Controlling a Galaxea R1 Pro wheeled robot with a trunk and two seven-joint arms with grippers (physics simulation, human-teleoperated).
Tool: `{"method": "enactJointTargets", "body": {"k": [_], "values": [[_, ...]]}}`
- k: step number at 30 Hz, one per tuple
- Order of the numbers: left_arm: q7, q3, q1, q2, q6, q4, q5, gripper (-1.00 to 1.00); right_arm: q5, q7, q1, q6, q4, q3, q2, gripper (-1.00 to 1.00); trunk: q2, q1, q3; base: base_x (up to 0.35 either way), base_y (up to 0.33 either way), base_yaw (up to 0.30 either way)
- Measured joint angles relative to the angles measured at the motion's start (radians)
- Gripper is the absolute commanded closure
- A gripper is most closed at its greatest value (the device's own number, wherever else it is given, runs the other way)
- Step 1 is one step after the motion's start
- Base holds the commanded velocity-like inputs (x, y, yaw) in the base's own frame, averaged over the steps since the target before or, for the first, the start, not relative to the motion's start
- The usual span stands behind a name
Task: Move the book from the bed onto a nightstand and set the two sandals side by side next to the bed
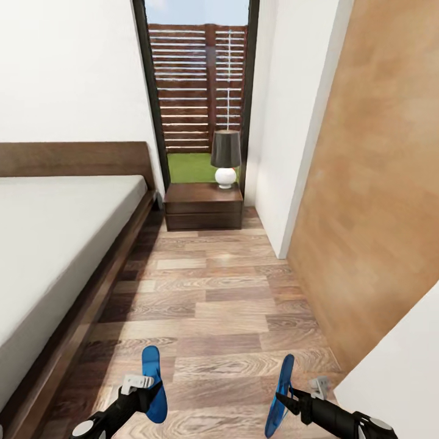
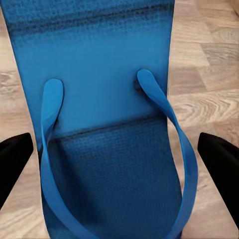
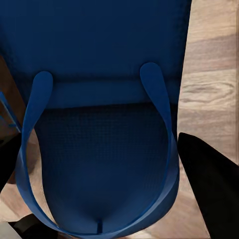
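Head view: your left claw [image 1: 146,390] grips one flat bright-blue sandal [image 1: 153,384], your right claw [image 1: 286,399] the other blue sandal [image 1: 279,396], above wood-plank floor [image 1: 225,305] between the pale-mattressed, dark-framed bed [image 1: 55,244] and a white wall [image 1: 286,122]. Ahead, a dark-shaded lamp [image 1: 225,157] tops the reddish-brown nightstand [image 1: 203,207].

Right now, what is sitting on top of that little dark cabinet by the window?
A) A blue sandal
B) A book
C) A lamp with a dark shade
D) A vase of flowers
C: the nightstand carries a lamp with a dark shade and a round white base; the blue sandals are down in the claws.
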Motion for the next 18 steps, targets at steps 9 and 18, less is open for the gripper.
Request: {"method": "enactJointTargets", "body": {"k": [9,18], "values": [[0.000,0.000,0.000,0.000,0.000,0.000,-0.001,1.00,0.000,0.000,0.000,0.000,0.000,0.000,0.000,1.00,0.000,0.000,0.000,0.331,0.000,0.128],[0.000,0.000,0.000,0.000,0.000,0.000,-0.001,1.00,0.000,0.000,0.000,0.000,0.000,0.000,0.000,1.00,0.000,0.000,0.000,0.331,0.000,0.010]]}}
